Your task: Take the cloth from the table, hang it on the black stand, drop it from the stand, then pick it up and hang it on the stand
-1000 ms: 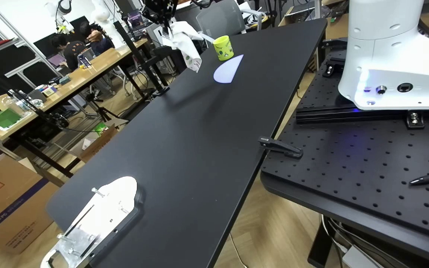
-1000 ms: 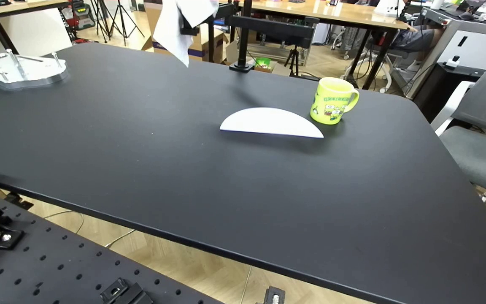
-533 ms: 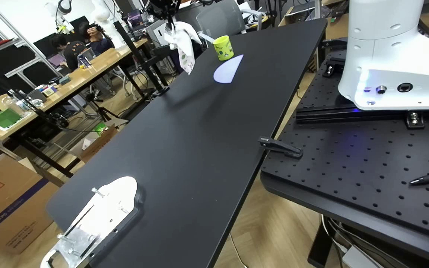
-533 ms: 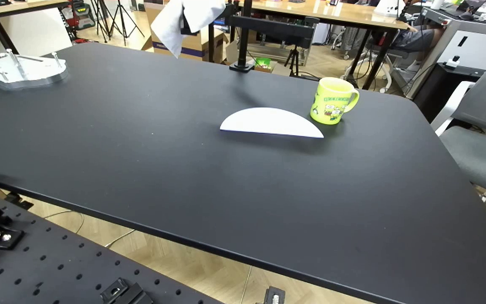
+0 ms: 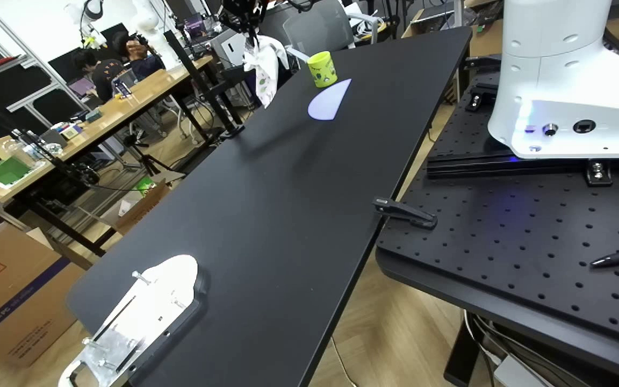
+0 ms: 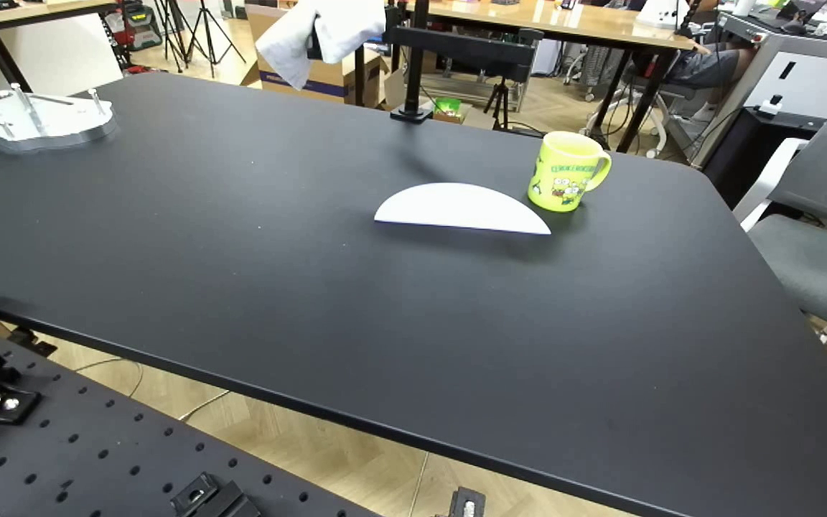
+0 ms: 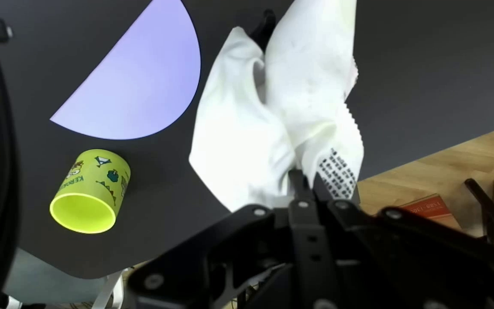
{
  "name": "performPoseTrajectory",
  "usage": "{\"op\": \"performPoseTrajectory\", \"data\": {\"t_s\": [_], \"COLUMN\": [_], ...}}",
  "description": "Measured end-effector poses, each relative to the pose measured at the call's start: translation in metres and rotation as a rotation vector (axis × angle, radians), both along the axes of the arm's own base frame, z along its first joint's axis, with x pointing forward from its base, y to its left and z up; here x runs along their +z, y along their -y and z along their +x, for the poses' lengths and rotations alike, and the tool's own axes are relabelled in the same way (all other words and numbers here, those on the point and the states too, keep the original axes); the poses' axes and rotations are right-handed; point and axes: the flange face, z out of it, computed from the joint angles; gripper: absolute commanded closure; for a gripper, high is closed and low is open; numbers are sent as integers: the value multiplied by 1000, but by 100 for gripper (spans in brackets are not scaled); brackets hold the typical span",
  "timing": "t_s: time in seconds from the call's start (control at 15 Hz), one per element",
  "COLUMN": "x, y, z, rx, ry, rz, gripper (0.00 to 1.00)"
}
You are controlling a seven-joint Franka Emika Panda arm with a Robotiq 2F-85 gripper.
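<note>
My gripper is shut on the white cloth, whose folds spread beyond the fingertips in the wrist view. In an exterior view the gripper is up at the table's far side, with the cloth hanging below it. The black stand rises from the far table edge, and its side arm runs towards the cloth. A dark piece shows in a gap of the cloth; whether the cloth rests on the stand I cannot tell. The black table lies underneath.
A yellow-green mug and a flat pale half-round piece are on the table near the stand. A white plate with posts lies at another end. A grey chair stands beyond the table.
The cloth's lower corner has risen and swung away from the mug, and its upper part has shifted towards the stand's post. My gripper has moved slightly and stays shut on it.
</note>
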Motion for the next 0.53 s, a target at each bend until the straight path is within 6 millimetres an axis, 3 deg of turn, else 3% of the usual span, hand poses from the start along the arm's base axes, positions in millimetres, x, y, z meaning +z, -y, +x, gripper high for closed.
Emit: {"op": "performPoseTrajectory", "data": {"t_s": [0.53], "x": [-10], "y": [8], "z": [3], "rx": [-19], "ry": [-10], "rz": [12], "gripper": [99]}}
